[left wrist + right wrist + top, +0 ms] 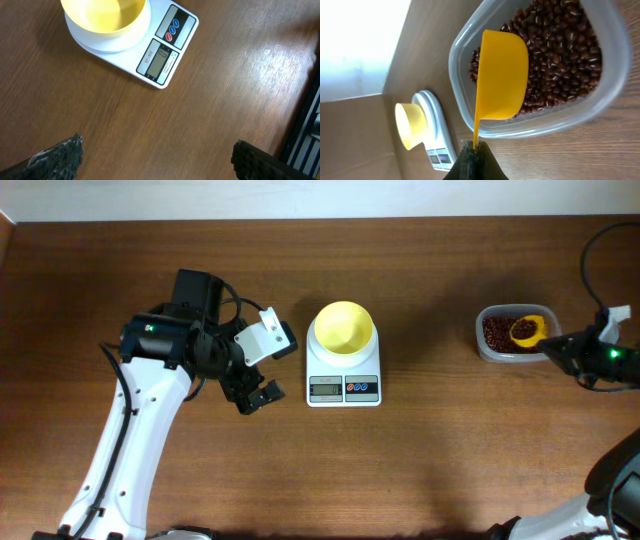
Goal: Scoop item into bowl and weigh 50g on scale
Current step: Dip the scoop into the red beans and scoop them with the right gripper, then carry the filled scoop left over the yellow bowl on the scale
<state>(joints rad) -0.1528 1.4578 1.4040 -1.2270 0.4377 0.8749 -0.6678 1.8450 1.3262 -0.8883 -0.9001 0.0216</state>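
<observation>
your right gripper [474, 149] clenches the yellow scoop [502, 75] by its handle, cup already full of beans — left gripper [157, 157] hangs released.

The bowl [344, 328] sits on the scale [343, 388]; rightward, a tub [483, 346] holds beans [495, 330] and scoop [526, 330].

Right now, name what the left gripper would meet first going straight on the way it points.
Probably bare table, short of the scale; the left gripper is open, depth unclear.
</observation>
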